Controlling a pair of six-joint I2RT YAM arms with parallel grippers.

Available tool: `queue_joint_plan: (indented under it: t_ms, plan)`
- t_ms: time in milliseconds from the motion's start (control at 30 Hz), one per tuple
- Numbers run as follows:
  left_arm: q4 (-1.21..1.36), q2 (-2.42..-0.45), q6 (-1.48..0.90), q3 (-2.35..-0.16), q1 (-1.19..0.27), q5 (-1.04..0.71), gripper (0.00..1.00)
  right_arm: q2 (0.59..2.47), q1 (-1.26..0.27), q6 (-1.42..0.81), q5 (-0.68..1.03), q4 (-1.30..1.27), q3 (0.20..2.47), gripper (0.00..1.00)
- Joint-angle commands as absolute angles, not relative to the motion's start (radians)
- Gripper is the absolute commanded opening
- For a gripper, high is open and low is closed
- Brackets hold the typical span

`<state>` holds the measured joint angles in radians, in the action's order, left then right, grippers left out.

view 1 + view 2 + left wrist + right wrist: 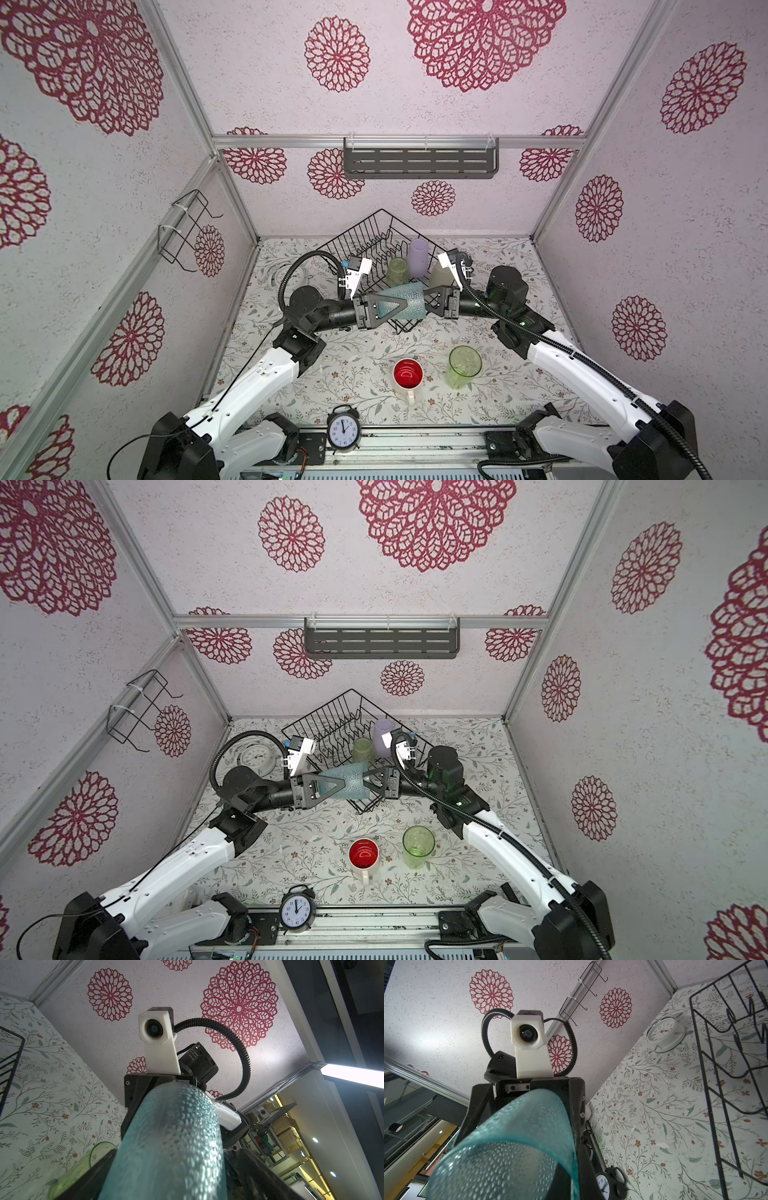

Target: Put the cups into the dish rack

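A light-blue tumbler (412, 309) (353, 788) (170, 1136) (508, 1157) hangs on its side over the front corner of the black wire dish rack (361, 239) (328, 712). My right gripper (424, 296) (365, 776) is shut on its rim. My left gripper (401, 307) (344, 786) straddles its other end, open, one finger apart from it. In the rack stand a lilac tumbler (417, 255), a green tumbler (398, 271) and a pale yellowish one (439, 274). On the table stand a second green tumbler (463, 368) and a white mug (408, 376), red inside.
A black alarm clock (343, 428) stands at the table's front edge. A white clock (258, 756) lies left of the rack. A grey slotted shelf (419, 162) hangs on the back wall and a small wire holder (187, 232) on the left wall.
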<state>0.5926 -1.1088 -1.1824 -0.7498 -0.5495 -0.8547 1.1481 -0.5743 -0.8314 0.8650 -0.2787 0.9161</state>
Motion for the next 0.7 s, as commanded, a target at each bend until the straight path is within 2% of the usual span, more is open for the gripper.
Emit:
queue_joint_plan:
  t_ms: [0, 367, 667]
  plan:
    - [0.615, -1.121, -1.190, -0.747, -0.554, -0.857, 0.91, 1.152, -0.584, -0.821, 0.864, -0.356, 0.917, 0.00]
    - [0.576, -1.137, -1.177, -0.755, -0.549, -0.851, 0.89, 1.172, -0.589, -0.823, 0.850, -0.363, 0.916, 0.00]
    - [0.557, -1.141, -1.180, -0.755, -0.538, -0.838, 0.80, 1.191, -0.594, -0.828, 0.845, -0.362, 0.912, 0.00]
